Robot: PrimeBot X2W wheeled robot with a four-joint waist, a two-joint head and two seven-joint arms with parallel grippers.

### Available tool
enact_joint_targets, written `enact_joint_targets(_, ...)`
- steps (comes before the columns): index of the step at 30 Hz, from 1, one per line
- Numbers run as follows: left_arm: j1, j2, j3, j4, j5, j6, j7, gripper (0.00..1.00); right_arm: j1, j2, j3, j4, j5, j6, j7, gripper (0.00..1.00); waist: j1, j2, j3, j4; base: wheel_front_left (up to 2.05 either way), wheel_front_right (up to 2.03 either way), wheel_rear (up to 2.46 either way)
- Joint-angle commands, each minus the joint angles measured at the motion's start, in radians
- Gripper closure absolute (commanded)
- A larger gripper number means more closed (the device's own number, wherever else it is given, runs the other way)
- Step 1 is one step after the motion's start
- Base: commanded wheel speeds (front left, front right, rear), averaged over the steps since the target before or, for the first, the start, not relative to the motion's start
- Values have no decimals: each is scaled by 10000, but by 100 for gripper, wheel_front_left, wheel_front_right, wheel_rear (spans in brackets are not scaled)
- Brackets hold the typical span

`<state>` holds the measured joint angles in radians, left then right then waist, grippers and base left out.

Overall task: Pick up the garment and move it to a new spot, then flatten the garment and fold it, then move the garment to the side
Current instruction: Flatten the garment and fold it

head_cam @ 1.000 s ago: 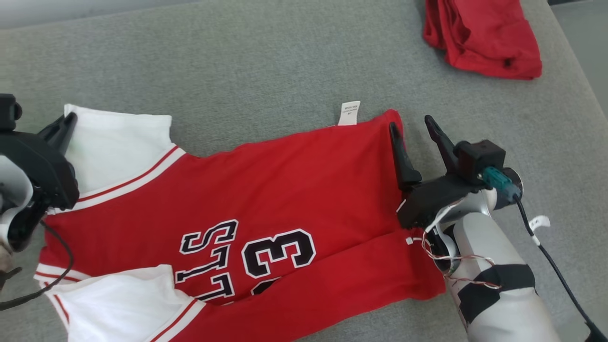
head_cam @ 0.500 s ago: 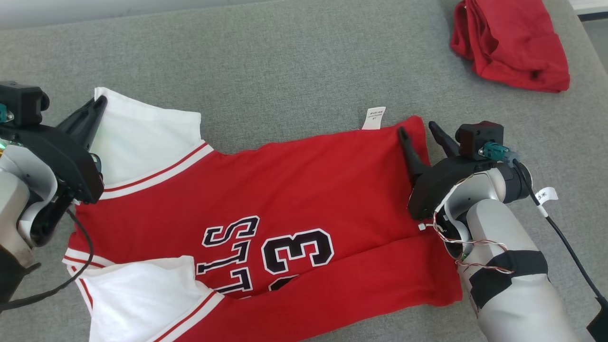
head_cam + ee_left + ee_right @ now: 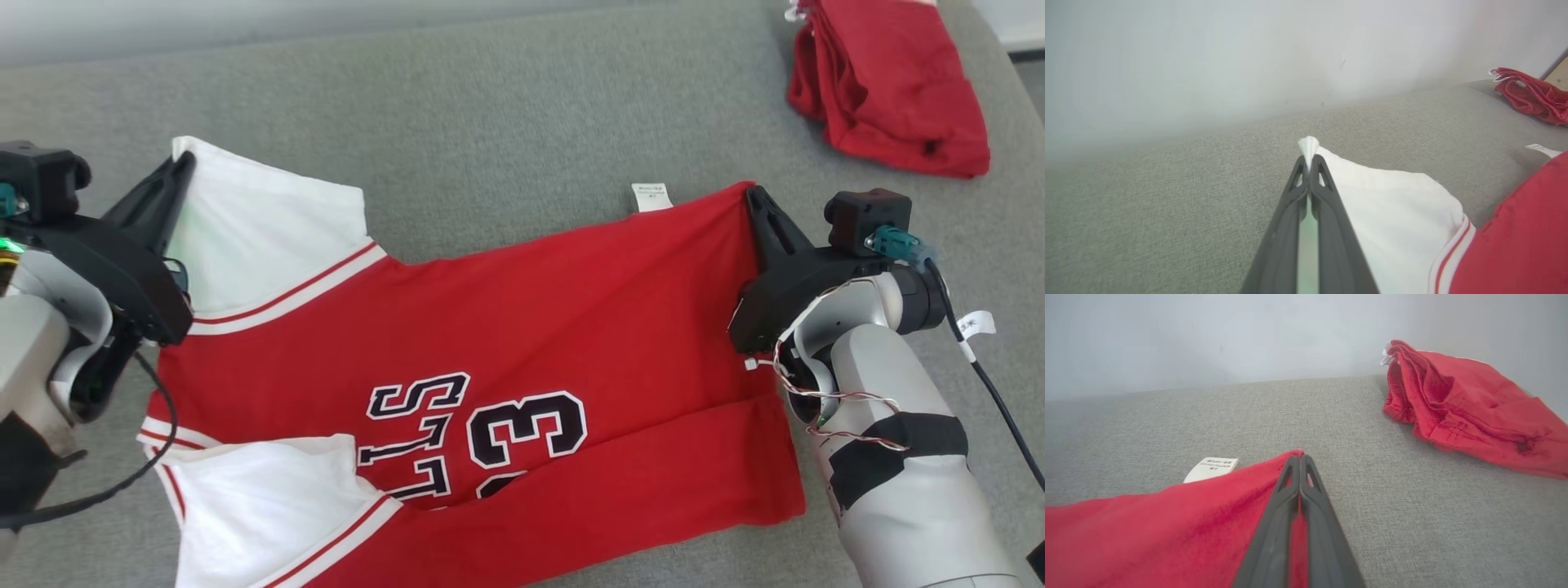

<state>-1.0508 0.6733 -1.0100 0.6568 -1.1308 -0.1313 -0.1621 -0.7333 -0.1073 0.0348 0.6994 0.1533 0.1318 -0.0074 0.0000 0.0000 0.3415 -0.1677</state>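
The garment (image 3: pixel 506 327) is a red jersey with white sleeves and black lettering, spread across the grey surface with its near long edge folded over. My left gripper (image 3: pixel 181 163) is shut on the tip of the far white sleeve (image 3: pixel 1372 192); the fabric sticks out past the left gripper's (image 3: pixel 1309 157) fingertips. My right gripper (image 3: pixel 755 196) is shut on the far hem corner of the red body (image 3: pixel 1188 522), pinched at the right gripper's (image 3: pixel 1299 457) tips. A white care label (image 3: pixel 651 197) sticks out from the far edge, also visible as the label (image 3: pixel 1211 468).
A crumpled red cloth (image 3: pixel 890 86) lies at the far right of the grey cushion (image 3: pixel 490 106), apart from the jersey, also seen as the cloth (image 3: pixel 1470 412). A pale wall (image 3: pixel 1208 61) rises behind the cushion. Bare grey surface lies beyond the jersey.
My right gripper has shut on the far hem corner, having stood open over it. The camera shifted, sliding the whole scene right. The left gripper stays shut on the sleeve.
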Motion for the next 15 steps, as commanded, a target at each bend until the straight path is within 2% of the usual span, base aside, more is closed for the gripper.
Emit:
enact_joint_targets(1, 91, -33, -30, 30, -210, 15, -149, 100, 104, -18, 34, 64, -45, -29, -88, 100, 0, 0, -312, 160, 0, 0, 0)
enact_joint_targets(9, 1046, -76, 60, -617, -88, 27, -939, 100, 1110, -262, 376, -162, 648, -29, -489, 100, 0, 0, -1020, 459, 0, 0, 0)
enact_joint_targets(12, 1746, -8, 351, -1165, 90, 243, -1014, 100, 1709, -412, 453, -451, 991, -29, -623, 100, 0, 0, -1214, 600, 0, 0, 0)
enact_joint_targets(15, 2608, 86, 1052, -2027, 574, 589, -1030, 100, 2307, -623, 403, -835, 1353, -29, -699, 100, 0, 0, -1367, 760, 0, 0, 0)
